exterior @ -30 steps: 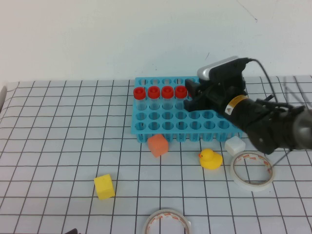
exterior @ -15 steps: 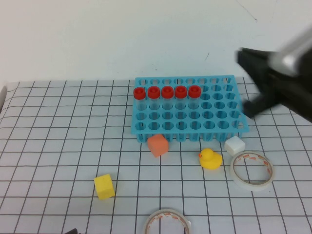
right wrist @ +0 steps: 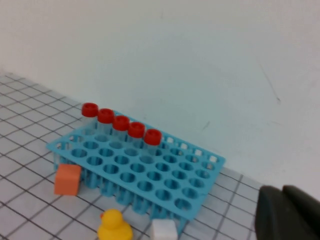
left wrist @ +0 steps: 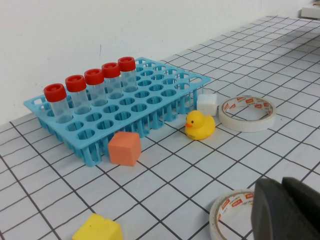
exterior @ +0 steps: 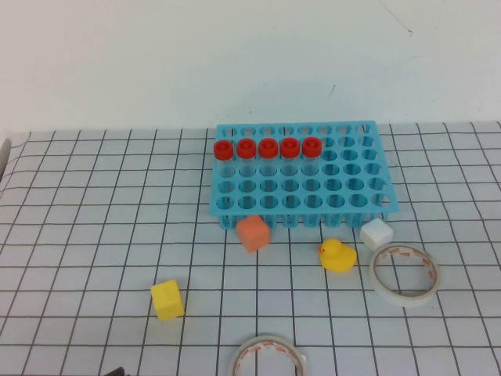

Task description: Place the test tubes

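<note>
**Five tubes racked, both pincers empty and clear**

The five red-capped test tubes [exterior: 268,157] stand upright side by side in one row of the blue rack [exterior: 352,205], second from the far edge, filling that row from its left end. The holes to their right and in the nearer rows are bare. No loose tube shows anywhere on the table [exterior: 78,235].

These tubes look light, stiff and smooth-walled, so likely slippery and possibly breakable if squeezed hard. Only the cap and the upper barrel stand clear of the rack, so the sensible hold is across the cap or just beneath it, lifting straight up.

The left pincer [left wrist: 281,186] has its fingers pressed together on nothing. It sits low over the near part of the table just beside a tape roll [left wrist: 231,216], with the rack well apart, beyond an orange cube [left wrist: 124,148]. The right pincer [right wrist: 281,192] is likewise pressed together and empty, raised and well clear of the rack on its right side. Only a bit of the left one appears in the high view, at the bottom edge.
</note>
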{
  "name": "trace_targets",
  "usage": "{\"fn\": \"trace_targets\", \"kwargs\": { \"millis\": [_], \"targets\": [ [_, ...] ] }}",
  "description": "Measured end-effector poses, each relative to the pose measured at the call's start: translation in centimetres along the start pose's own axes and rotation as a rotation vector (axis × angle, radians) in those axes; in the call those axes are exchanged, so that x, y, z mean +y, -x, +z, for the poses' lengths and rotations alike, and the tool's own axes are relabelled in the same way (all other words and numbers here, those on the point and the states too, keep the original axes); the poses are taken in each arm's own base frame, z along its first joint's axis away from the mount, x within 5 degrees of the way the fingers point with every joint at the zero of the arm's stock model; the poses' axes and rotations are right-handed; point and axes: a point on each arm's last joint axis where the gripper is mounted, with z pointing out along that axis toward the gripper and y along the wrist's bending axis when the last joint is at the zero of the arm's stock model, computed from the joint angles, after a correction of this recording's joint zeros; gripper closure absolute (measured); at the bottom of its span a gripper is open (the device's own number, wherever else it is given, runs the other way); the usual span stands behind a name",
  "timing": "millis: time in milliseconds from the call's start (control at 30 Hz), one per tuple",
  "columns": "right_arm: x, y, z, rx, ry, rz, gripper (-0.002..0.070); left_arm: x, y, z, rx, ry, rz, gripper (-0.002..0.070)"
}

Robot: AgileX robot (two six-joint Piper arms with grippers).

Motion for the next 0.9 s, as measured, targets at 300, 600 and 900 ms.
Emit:
{"fn": "trace_targets", "kwargs": {
  "millis": [300,600,900],
  "targets": [
    [-0.5,-1.6,-3.6,0.044,-0.077,0.012,0.0678,0.0,0.0,0.0,0.000,0.000,0.000,0.0677],
    [0.2,-4.3,-3.4,0.101,-0.071,0.129,0.0678,0.0,0.0,0.0,0.000,0.000,0.000,0.0677],
    [-0.2,-9.5,-4.7,0.134,-0.345,0.243,0.0678,0.0,0.0,0.0,0.000,0.000,0.000,0.0677]
  ]
}}
